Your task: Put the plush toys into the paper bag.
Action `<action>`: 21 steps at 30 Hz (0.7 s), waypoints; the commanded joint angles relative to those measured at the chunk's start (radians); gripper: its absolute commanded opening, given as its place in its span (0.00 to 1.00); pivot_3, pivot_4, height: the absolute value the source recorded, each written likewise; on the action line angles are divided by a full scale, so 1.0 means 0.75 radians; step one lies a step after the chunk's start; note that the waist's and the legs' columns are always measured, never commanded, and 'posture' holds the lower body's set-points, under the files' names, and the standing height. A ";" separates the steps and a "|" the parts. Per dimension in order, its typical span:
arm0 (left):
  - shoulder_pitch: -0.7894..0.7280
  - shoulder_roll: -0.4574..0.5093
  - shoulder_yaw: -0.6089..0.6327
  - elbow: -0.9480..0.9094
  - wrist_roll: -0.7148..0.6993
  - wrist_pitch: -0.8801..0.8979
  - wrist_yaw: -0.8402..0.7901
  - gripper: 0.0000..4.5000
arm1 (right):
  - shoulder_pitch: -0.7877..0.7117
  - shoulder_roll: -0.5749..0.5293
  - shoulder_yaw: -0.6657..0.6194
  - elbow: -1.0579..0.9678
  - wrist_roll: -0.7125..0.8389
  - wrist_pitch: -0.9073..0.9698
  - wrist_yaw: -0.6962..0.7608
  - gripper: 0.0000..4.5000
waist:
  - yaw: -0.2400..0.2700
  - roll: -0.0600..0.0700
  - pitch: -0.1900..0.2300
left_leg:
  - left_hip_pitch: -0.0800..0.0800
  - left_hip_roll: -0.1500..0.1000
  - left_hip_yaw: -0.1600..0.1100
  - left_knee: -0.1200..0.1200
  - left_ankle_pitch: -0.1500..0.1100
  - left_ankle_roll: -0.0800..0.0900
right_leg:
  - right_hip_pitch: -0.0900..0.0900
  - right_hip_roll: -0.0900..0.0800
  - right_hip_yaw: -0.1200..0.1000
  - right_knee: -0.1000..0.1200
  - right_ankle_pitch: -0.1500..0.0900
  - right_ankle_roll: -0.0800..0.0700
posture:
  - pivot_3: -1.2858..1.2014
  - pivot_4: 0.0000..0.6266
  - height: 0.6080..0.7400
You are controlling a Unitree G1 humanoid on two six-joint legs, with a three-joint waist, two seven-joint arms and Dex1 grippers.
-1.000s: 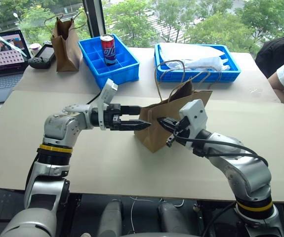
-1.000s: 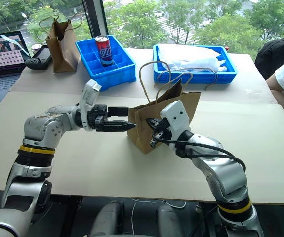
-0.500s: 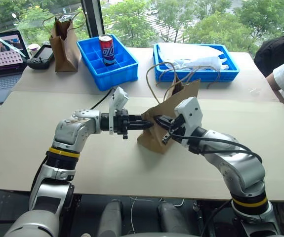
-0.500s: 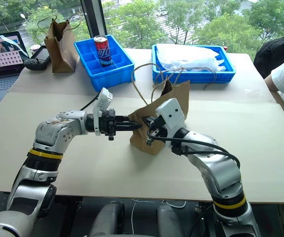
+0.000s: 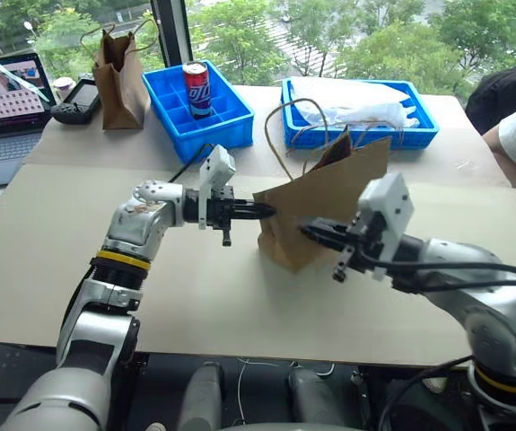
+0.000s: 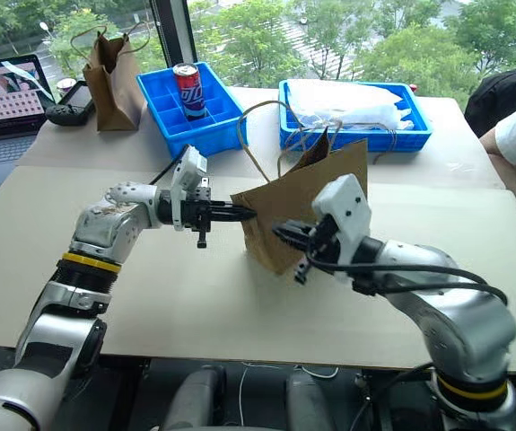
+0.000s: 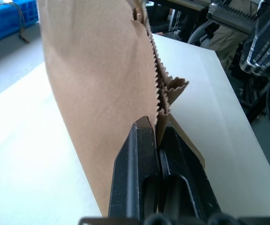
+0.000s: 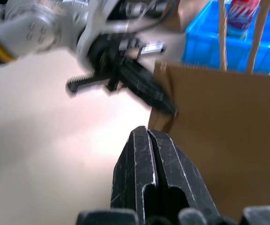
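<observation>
Containers, four in all.

1. Wide light-brown kraft paper bag, one, with twisted paper-cord loop handles and a saw-toothed cut edge. It stands tilted near the middle of the pale matte worktop, between the two arms. Its contents cannot be seen from any angle shown.

2. Narrower, taller, darker brown paper bag, one, upright at the far left of the worktop, with cord handles. Contents hidden.

3. Blue plastic divided tray, one, rectangular, with square compartments. It holds one red and blue drink can standing upright in a far compartment.

4. Blue plastic shallow tray, one, rectangular, at the far right. It holds crumpled clear plastic wrap.

End effectors, two, each with black ridged fingers.

- Left end effector: fingers pressed together, pinching the serrated side edge of the wide kraft bag, which shows clamped between them in the left wrist view.
- Right end effector: fingers pressed together with nothing between them, lying just in front of the bag's near face; contact with the paper cannot be judged.

Other items: one open laptop and one dark handheld controller, both at the far left edge.
</observation>
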 commanded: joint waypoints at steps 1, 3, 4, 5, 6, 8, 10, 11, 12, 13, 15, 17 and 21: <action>-0.141 0.092 -0.022 0.144 -0.012 -0.261 -0.278 0.00 | 0.289 -0.186 -0.256 -0.060 0.082 0.069 0.151 0.00 | 0.007 0.000 0.000 | -0.001 0.000 0.000 0.000 0.000 0.000 | 0.000 0.000 0.000 -0.001 0.000 0.000 | 0.52 0.24 0.73; -0.174 0.126 -0.071 0.188 -0.053 -0.333 -0.309 0.00 | 0.385 -0.239 -0.300 -0.053 0.063 0.036 0.175 0.00 | 0.003 0.000 0.000 | -0.001 0.000 0.000 0.000 0.000 0.000 | 0.000 0.000 0.000 -0.002 0.000 0.000 | 0.52 0.24 0.73; -0.190 0.175 -0.141 0.186 -0.109 -0.369 -0.309 0.00 | 0.439 -0.258 -0.312 -0.045 0.030 0.008 0.183 0.00 | 0.001 0.000 0.000 | -0.001 0.000 0.000 0.000 0.000 0.000 | 0.000 0.000 0.000 -0.002 0.000 0.000 | 0.52 0.24 0.73; -0.208 0.218 -0.203 0.186 -0.162 -0.402 -0.309 0.00 | 0.486 -0.272 -0.324 -0.038 0.001 -0.016 0.189 0.00 | -0.001 0.000 0.000 | 0.000 0.000 0.000 0.000 0.000 0.000 | 0.001 0.000 0.000 -0.002 0.000 0.000 | 0.52 0.24 0.73; -0.231 0.266 -0.279 0.186 -0.219 -0.444 -0.309 0.00 | 0.533 -0.278 -0.337 -0.021 -0.033 -0.050 0.196 0.00 | -0.003 0.000 0.000 | 0.000 0.000 0.000 0.000 0.000 0.000 | 0.001 0.000 0.000 -0.002 0.000 0.000 | 0.52 0.24 0.73; -0.267 0.329 -0.390 0.188 -0.301 -0.509 -0.309 0.00 | 0.601 -0.287 -0.354 0.014 -0.087 -0.117 0.224 0.00 | -0.006 0.000 0.000 | 0.000 0.001 0.000 0.000 0.000 0.001 | 0.001 0.000 0.001 -0.002 0.000 0.001 | 0.52 0.24 0.73; -0.305 0.379 -0.497 0.194 -0.367 -0.562 -0.309 0.00 | 0.644 -0.294 -0.360 0.046 -0.129 -0.175 0.255 0.00 | -0.007 -0.001 0.000 | 0.000 0.000 0.000 0.001 0.000 0.001 | 0.001 0.000 0.000 -0.002 0.000 0.001 | 0.52 0.24 0.73; -0.325 0.401 -0.555 0.202 -0.389 -0.595 -0.309 0.00 | 0.655 -0.296 -0.358 0.058 -0.141 -0.199 0.265 0.00 | -0.008 -0.001 0.000 | 0.000 0.000 0.000 0.001 0.000 0.001 | 0.001 0.000 0.001 -0.002 0.000 0.001 | 0.52 0.24 0.73; -0.344 0.420 -0.617 0.213 -0.403 -0.636 -0.309 0.00 | 0.660 -0.297 -0.356 0.068 -0.149 -0.218 0.272 0.00 | -0.008 -0.001 0.000 | -0.001 0.000 0.000 0.001 0.000 0.001 | 0.001 0.000 0.000 -0.002 0.000 0.001 | 0.52 0.24 0.73; -0.359 0.432 -0.669 0.231 -0.408 -0.678 -0.309 0.00 | 0.663 -0.298 -0.353 0.077 -0.160 -0.237 0.276 0.00 | -0.008 -0.001 0.000 | -0.001 0.000 0.000 0.001 0.000 0.001 | 0.001 0.000 0.000 -0.002 0.000 0.001 | 0.52 0.24 0.73; -0.389 0.441 -0.759 0.275 -0.411 -0.758 -0.309 0.00 | 0.668 -0.297 -0.348 0.092 -0.176 -0.264 0.284 0.00 | -0.008 -0.001 0.000 | -0.001 0.000 0.000 0.002 0.000 0.001 | 0.001 0.000 0.000 -0.002 0.000 0.001 | 0.52 0.24 0.73; -0.414 0.437 -0.828 0.321 -0.416 -0.819 -0.309 0.00 | 0.676 -0.297 -0.341 0.098 -0.189 -0.284 0.289 0.00 | -0.007 -0.001 0.000 | -0.001 0.000 0.000 0.002 0.000 0.001 | 0.001 0.000 0.000 -0.002 0.000 0.001 | 0.52 0.24 0.73; -0.435 0.393 -0.882 0.417 -0.412 -0.843 -0.309 0.00 | 0.680 -0.292 -0.327 0.108 -0.217 -0.316 0.289 0.00 | -0.008 -0.001 0.000 | -0.001 0.000 0.000 0.002 0.000 0.001 | 0.001 0.000 0.000 -0.002 0.000 0.001 | 0.52 0.24 0.73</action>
